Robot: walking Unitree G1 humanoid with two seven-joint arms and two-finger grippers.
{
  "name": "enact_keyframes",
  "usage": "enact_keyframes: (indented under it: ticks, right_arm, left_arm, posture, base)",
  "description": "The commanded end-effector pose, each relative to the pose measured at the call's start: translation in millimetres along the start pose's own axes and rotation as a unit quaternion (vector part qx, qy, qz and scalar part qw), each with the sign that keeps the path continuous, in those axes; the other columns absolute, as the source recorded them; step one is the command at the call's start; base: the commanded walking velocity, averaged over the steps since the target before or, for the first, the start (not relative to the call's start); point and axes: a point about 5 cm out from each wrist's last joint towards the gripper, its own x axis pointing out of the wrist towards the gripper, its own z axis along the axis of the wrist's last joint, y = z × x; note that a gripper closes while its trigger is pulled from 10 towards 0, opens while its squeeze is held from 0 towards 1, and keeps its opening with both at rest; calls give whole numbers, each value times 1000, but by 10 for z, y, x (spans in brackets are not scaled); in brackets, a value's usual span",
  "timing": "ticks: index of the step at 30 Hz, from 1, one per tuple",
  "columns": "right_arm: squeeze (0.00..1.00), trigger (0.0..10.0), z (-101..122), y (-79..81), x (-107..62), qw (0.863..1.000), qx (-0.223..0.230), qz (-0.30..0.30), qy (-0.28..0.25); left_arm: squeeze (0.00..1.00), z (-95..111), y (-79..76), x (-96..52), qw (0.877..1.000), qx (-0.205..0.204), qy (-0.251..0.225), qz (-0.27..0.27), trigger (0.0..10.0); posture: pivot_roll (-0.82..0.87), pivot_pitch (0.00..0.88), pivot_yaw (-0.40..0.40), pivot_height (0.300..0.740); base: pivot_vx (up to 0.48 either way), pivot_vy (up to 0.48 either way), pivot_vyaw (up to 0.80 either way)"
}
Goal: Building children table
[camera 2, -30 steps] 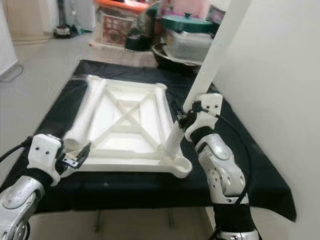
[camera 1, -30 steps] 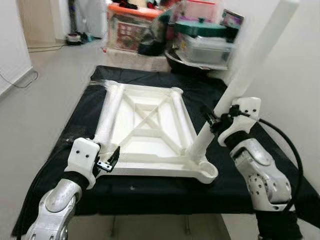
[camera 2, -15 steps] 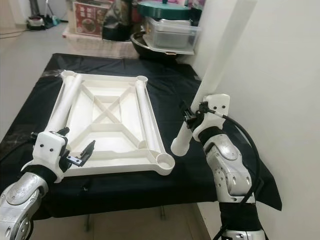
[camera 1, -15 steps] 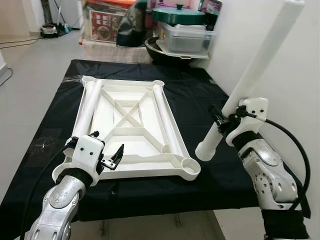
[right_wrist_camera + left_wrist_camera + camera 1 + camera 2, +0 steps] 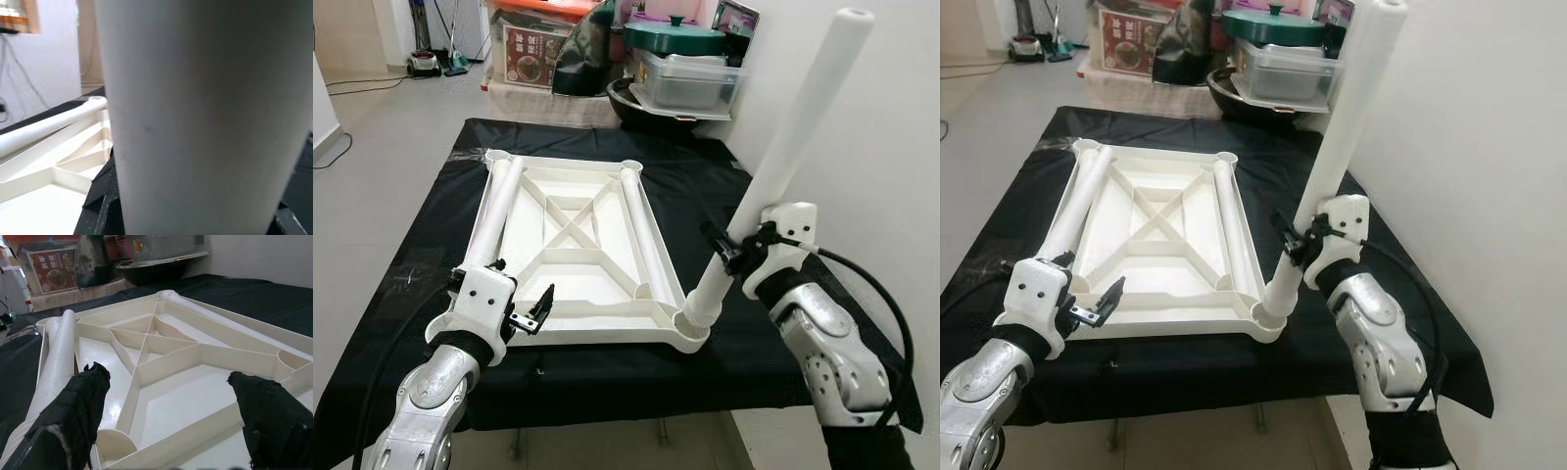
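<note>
Now, step in hand: seating a leg in the near right corner socket of the upturned table top (image 5: pixel 570 250).
Table top: lies underside up on the black cloth (image 5: pixel 431 225), ribs crossing in the middle.
Held leg (image 5: pixel 783 166): white tube, tilted, its upper end leaning away from the table top, its lower end resting at or in the corner socket (image 5: pixel 693 323); how deep, I cannot tell.
Right gripper (image 5: pixel 732 250): fingers clamped on the held leg, low on the tube, just above the socket.
Left gripper (image 5: pixel 530 311): fingers spread apart, empty, at the near left edge of the table top.
Spare legs (image 5: pixel 499 211): two lie inside the table top along its long sides.
Doing it well: probably bring the tube upright over the socket before pushing down; a tilted push may jam it or slide the table top, so bracing with the left gripper should help.
</note>
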Motion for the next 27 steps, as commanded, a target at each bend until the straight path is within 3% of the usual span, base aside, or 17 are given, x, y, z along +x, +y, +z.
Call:
enact_keyframes:
  ticks: [1,17,25,27]
  right_arm:
    - [0,0,-5,18,-32,1000,2,4,2]
    - [0,0,-149,237,-85,999,15,31,18]
    - [0,0,-179,243,-106,999,25,30,26]
    - [0,0,-220,227,-115,998,48,21,37]
  left_arm:
    - [0,-3,-10,9,1000,1,0,-4,10000]
    - [0,2,63,14,1000,9,0,5,10000]
    - [0,0,83,7,1000,11,1,9,10000]
    - [0,3,93,16,1000,12,1,9,10000]
  posture:
    - [57,0,-143,740]
    - [71,0,-148,740]
    - [71,0,-147,740]
    - [70,0,-145,740]
  base:
    - [0,0,0]
    - [0,0,0]
    - [0,0,0]
    - [0,0,0]
